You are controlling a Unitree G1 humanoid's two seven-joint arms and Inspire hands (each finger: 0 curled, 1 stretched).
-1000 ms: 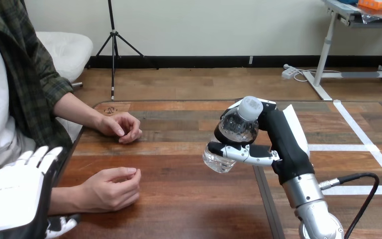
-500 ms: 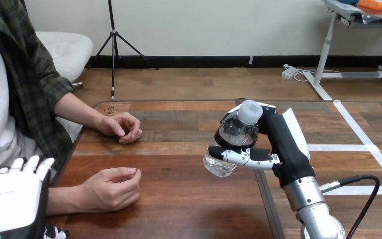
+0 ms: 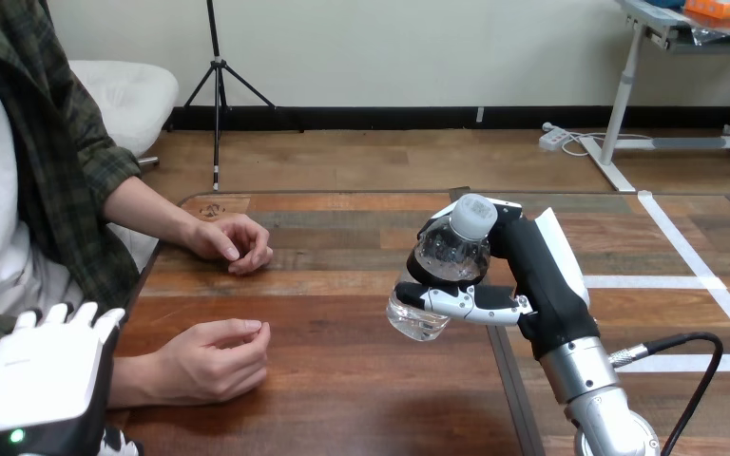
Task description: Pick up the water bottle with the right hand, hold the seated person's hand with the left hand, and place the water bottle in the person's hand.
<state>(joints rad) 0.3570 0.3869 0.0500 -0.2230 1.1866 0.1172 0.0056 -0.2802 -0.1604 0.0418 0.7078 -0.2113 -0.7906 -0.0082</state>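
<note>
Wooden counter (image 3: 342, 399), person seated at 9 o'clock.

Nearest, at 7 o'clock of the view: left hand (image 3: 43, 380), back shell toward the camera, fingers straight, holding nothing. Over the last second it dipped, then came back up and slid a bit toward 3 o'clock. It now sits right by the person's forearm (image 3: 138, 380), just behind the wrist. Can't tell if it touches, and no fingers are wrapped round anything yet.

Person's nearer hand (image 3: 211, 359) hasn't moved: resting on the counter, loosely curled, palm not turned up.

At 3 o'clock of it, well apart: right hand (image 3: 532, 275), fingers and thumb clamped round the water bottle (image 3: 437, 271). Bottle is clear of the counter and tilted, cap toward 1 o'clock, base toward 7. Both have crept slightly toward 8 o'clock, i.e. toward the person. That's a small drift, not a real transfer move.

Person's farther hand (image 3: 231, 241) at 10 o'clock, curled near the counter edge, unchanged.

My read: pick-up is done and the grip looks secure. The left-hand hold is the current step and isn't made yet. Handover likely waits on that, and the nearer hand must open before the bottle can go in.
</note>
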